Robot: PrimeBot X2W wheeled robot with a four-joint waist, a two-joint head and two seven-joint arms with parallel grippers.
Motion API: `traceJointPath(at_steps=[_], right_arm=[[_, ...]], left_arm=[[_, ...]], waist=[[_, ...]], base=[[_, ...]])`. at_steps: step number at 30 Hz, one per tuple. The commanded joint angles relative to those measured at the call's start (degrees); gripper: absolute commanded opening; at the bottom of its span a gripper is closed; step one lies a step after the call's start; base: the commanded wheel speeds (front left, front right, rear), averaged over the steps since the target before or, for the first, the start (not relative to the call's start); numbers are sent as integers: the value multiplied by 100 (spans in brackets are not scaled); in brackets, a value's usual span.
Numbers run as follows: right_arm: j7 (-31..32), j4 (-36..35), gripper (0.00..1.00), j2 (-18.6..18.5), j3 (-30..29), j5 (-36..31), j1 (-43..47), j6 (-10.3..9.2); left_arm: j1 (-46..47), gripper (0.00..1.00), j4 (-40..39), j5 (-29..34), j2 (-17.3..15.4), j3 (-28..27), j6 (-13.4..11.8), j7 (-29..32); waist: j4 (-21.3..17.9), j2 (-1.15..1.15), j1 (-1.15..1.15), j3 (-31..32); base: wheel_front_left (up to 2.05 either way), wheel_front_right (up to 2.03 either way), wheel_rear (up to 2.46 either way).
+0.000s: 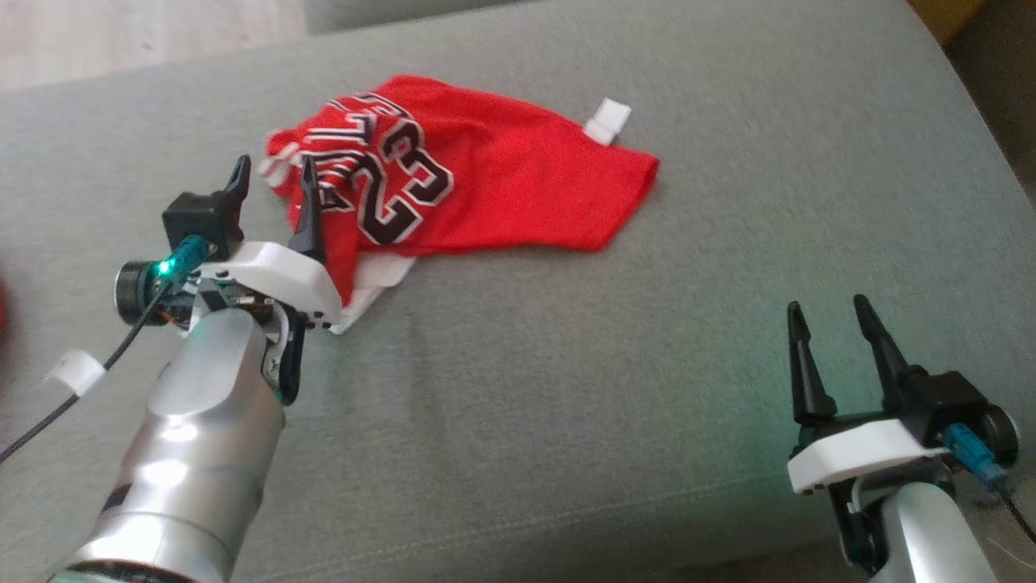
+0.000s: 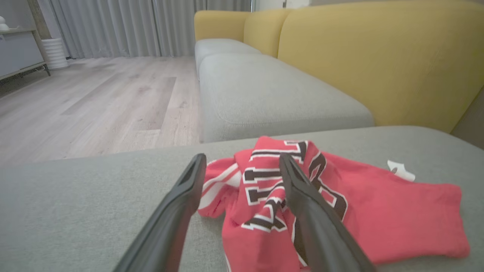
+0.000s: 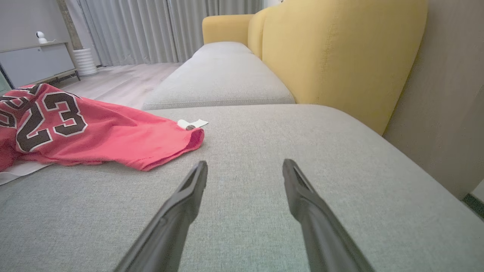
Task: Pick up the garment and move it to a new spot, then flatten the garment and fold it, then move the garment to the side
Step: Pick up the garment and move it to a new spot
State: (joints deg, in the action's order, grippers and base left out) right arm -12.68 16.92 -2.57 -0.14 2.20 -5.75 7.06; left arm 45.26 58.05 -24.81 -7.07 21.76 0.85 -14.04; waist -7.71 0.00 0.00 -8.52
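Red jersey [image 1: 502,178] lies crumpled, long axis left-right, 23 sideways.

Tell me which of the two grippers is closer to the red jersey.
The left gripper: its fingers reach the crumpled end of the red jersey, while the right gripper, also open, stands apart over bare grey cushion.

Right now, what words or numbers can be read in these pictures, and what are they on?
"23": black, white-edged figures on the red jersey.
The block letters above the number: crumpled into folds, not readable as a word.
The white tag at the jersey's edge: too small to read.
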Motion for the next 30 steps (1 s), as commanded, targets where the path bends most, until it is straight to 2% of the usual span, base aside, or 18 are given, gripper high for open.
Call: traceJointPath(at_steps=[1, 7, 16, 30], right_arm=[[-29, -158, 100, -31, 66, -67, -132, 43], [73, -233, 100, -31, -101, -143, 25, 43], [130, -373, 100, -31, -247, -10, 420, 43], [6, -367, 100, -31, -14, 316, 932, 43]], left_arm=[[21, 100, -267, -57, -154, -208, 36, -79], [-667, 100, -1014, -12, -145, -322, 28, -94], [-2323, 100, -2473, 208, -227, -424, -199, -95], [-3977, 100, -3827, 105, -504, -520, -587, 16]], waist=[[249, 0, 0, 273], [634, 0, 0, 771], [1078, 0, 0, 1154], [1186, 0, 0, 1431]], base=[[0, 0, 0], [0, 0, 0], [0, 0, 0], [0, 0, 0]])
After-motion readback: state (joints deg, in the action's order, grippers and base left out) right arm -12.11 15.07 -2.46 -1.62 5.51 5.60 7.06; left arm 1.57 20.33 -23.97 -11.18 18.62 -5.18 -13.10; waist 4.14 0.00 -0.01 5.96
